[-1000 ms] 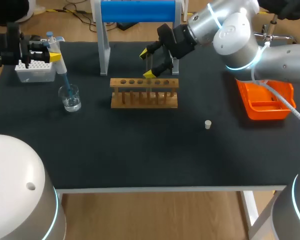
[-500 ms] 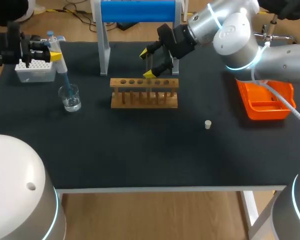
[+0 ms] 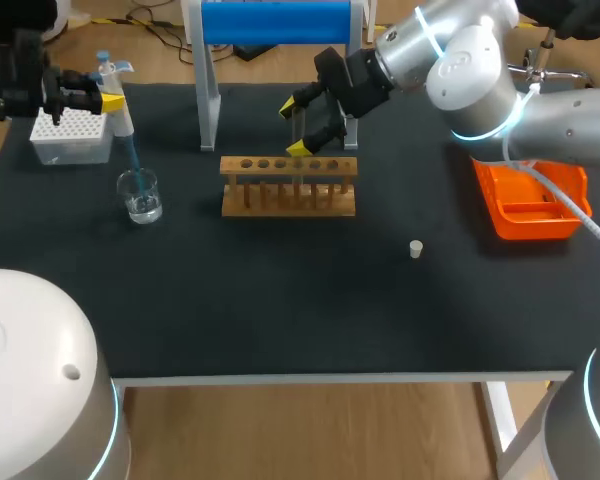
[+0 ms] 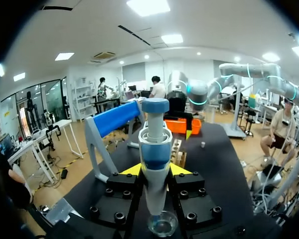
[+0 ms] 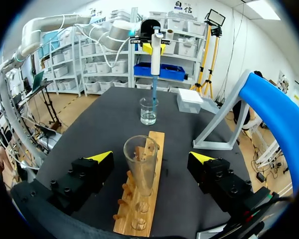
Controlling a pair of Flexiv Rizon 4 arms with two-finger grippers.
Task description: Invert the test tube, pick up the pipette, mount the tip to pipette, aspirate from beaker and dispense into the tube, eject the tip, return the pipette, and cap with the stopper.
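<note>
My left gripper [image 3: 107, 100] is shut on the white and blue pipette [image 3: 115, 95], holding it upright. Its blue tip [image 3: 133, 165] dips into the glass beaker [image 3: 141, 196] of clear liquid. In the left wrist view the pipette [image 4: 154, 154] stands between the yellow tips, with the beaker [image 4: 163, 224] right under it. My right gripper [image 5: 152, 158] is open around the clear test tube [image 5: 141, 167], which stands mouth-up in the wooden rack [image 5: 139, 199]; neither finger touches it. The small white stopper [image 3: 416, 249] lies on the mat to the right of the rack [image 3: 288, 186].
A white tip box [image 3: 72, 135] sits at the back left, just behind the beaker. An orange tray [image 3: 530, 200] stands at the right edge. A blue-topped white stand [image 3: 275, 22] rises behind the rack.
My left arm has lifted the pipette a little, so its tip sits higher in the beaker. The right arm has kept still.
</note>
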